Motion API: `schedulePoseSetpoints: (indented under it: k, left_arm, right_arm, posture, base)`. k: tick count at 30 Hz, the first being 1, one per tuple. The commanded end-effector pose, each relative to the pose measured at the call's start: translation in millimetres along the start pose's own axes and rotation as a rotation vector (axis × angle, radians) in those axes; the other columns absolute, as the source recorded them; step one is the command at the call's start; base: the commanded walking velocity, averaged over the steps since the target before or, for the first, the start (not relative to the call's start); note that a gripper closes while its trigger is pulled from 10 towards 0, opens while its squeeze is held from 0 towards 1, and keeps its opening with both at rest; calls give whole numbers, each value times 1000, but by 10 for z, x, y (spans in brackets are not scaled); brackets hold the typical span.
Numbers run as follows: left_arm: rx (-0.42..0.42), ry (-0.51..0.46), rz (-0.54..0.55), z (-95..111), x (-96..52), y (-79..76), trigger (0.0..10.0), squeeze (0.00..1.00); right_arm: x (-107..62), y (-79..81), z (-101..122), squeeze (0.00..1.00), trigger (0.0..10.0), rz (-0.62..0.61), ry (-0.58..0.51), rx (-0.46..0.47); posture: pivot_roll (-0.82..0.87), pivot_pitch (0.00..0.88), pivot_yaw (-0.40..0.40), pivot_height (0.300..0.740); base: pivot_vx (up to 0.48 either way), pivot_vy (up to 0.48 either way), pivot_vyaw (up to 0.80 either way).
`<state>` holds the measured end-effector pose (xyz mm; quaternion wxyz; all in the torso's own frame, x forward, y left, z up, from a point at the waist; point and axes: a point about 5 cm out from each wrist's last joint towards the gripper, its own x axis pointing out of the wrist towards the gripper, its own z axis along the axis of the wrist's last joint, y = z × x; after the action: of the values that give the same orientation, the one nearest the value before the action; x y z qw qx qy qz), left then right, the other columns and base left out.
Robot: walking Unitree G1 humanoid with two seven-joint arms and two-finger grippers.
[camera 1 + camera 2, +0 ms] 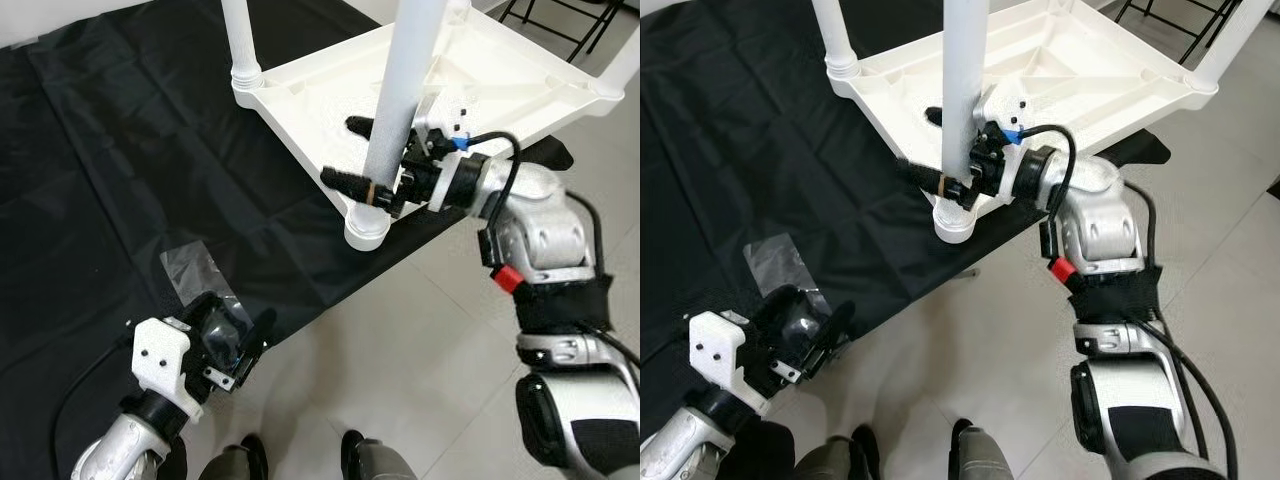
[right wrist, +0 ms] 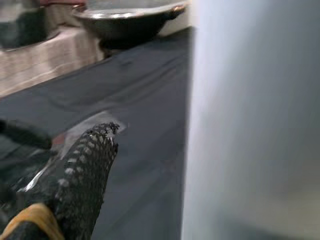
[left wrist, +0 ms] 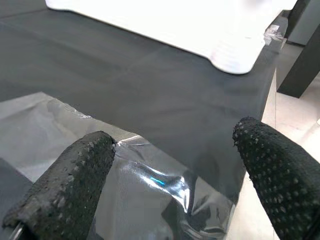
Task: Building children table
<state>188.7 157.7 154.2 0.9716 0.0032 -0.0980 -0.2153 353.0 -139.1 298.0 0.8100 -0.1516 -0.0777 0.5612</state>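
A white plastic children's table [image 1: 500,80] lies upside down on a black sheet [image 1: 120,150]. A white leg [image 1: 400,100] stands upright in the near corner socket [image 1: 366,226]. My right gripper [image 1: 338,150] is open around that leg just above the socket, one finger in front of it and one behind. In the right wrist view the leg [image 2: 250,120] sits close beside one of the fingers [image 2: 85,170], with a gap between them. My left gripper [image 1: 235,345] hangs low and open over a clear plastic bag [image 3: 150,175] at the sheet's near edge, with nothing between its fingers.
Another white leg [image 1: 240,40] stands in the far left corner and a third [image 1: 1230,40] at the right. Grey tiled floor [image 1: 400,360] lies in front of the sheet's edge. Black chair legs [image 1: 560,20] stand at the back right.
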Motion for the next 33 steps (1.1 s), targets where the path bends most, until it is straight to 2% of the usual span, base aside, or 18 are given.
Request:
schedulePoseSetpoints:
  k: [1, 2, 3, 10, 15, 16, 18, 19, 20, 22, 23, 24, 25, 27, 29, 31, 32, 33]
  left_arm:
    - [10, 30, -1, -19, -44, -18, 10000, 0]
    - [12, 33, 1, -15, -56, -20, 10000, 0]
    - [14, 36, 1, -11, -66, -23, 10000, 0]
    - [18, 45, 0, -4, -85, -30, 10000, 0]
    - [16, 47, 1, -6, -89, -35, 10000, 0]
    - [15, 48, 1, -6, -89, -38, 10000, 0]
    - [14, 47, 3, -4, -85, -43, 10000, 0]
    - [14, 47, 3, -4, -85, -43, 10000, 0]
    - [14, 47, 4, -5, -80, -36, 10000, 0]
    - [13, 46, 5, -10, -68, -25, 10000, 0]
    - [13, 46, 5, -10, -68, -25, 10000, 0]
    - [13, 46, 4, -12, -62, -22, 10000, 0]
    - [17, 46, 3, -18, -56, -16, 10000, 0]
    - [20, 47, 3, -21, -53, -12, 10000, 0]
    - [31, 51, 11, -34, -48, -1, 10000, 0]
    - [36, 52, 16, -40, -43, 7, 10000, 0]
    - [38, 52, 17, -41, -42, 10, 10000, 0]
    - [38, 52, 17, -41, -42, 10, 10000, 0]
  right_arm:
    - [22, -4, 61, 0, 10000, 57, -7, -23]
    - [25, -45, 110, 0, 9569, 87, -13, -24]
    - [27, -77, 147, 0, 0, 104, -17, -19]
    - [-62, -147, 135, 0, 0, 205, 26, -11]
    - [-44, -159, -38, 0, 0, 69, 63, -21]
    - [-19, -158, -121, 0, 0, -4, 74, -12]
    - [25, -211, -336, 0, 0, -291, 122, -1]
    - [25, -211, -336, 0, 0, -291, 122, -1]
    - [6, -278, -425, 0, 0, -468, 160, -19]
    - [-186, -453, -567, 0, 0, -959, 241, -46]
    - [-186, -453, -567, 0, 0, -959, 241, -46]
    - [-251, -479, -602, 0, 0, -1120, 261, -71]
    - [-219, -480, -604, 0, 0, -1202, 230, -50]
    - [-174, -475, -600, 0, 0, -1226, 200, -31]
    - [149, -404, -559, 0, 0, -1162, 134, 12]
    - [391, -328, -517, 0, 0, -1092, 101, 22]
    - [489, -293, -504, 0, 0, -1048, 90, 32]
    - [489, -293, -504, 0, 0, -1048, 90, 32]
  posture:
    - [67, 337, -26, 740]
    - [71, 340, -23, 740]
    - [75, 343, -23, 740]
    - [68, 349, -21, 740]
    - [58, 349, -24, 740]
    - [54, 347, -25, 740]
    - [56, 347, -27, 740]
    - [56, 347, -27, 740]
    - [47, 346, -18, 740]
    - [41, 334, -16, 740]
    - [41, 334, -16, 740]
    - [41, 334, -16, 740]
    - [55, 322, -9, 740]
    - [55, 322, -9, 740]
    - [65, 303, -10, 740]
    - [64, 298, -12, 740]
    - [64, 298, -12, 740]
    - [64, 298, -12, 740]
  base:
    - [0, 0, 0]
    - [0, 0, 0]
    - [0, 0, 0]
    - [0, 0, 0]
    - [0, 0, 0]
    - [0, 0, 0]
    - [0, 0, 0]
    - [0, 0, 0]
    - [0, 0, 0]
    - [0, 0, 0]
    - [0, 0, 0]
    - [0, 0, 0]
    - [0, 0, 0]
    - [0, 0, 0]
    - [0, 0, 0]
    - [0, 0, 0]
    - [0, 0, 0]
    - [0, 0, 0]
